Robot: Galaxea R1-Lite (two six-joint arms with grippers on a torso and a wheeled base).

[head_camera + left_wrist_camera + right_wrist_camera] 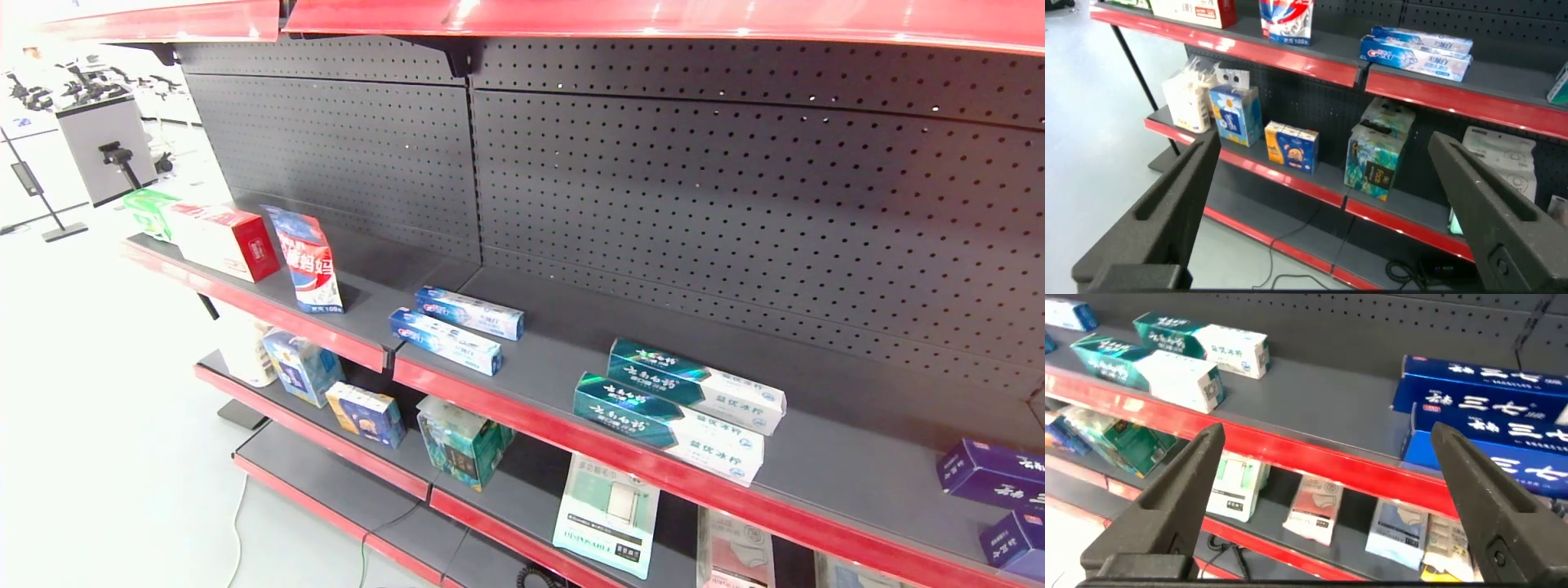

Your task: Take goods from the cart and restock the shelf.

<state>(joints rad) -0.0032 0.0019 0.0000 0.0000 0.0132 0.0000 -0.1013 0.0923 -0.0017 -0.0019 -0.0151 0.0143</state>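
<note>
The middle shelf (571,327) has a dark board with a red front edge. On it lie two blue-white toothpaste boxes (457,327) and two green-white toothpaste boxes (669,412). Dark blue boxes (992,474) sit at its right end. My left gripper (1323,139) is open and holds nothing, facing the lower shelf's teal pack (1378,151). My right gripper (1327,433) is also open and empty, in front of the red shelf edge (1315,453), between the green-white boxes (1167,363) and the dark blue boxes (1478,396).
A red box (237,241) and a blue-red pouch (310,257) stand at the shelf's left end. The lower shelf holds a blue box (300,367), an orange-blue box (367,412) and flat packs (608,514). Bare board (857,425) lies between the green-white and dark blue boxes.
</note>
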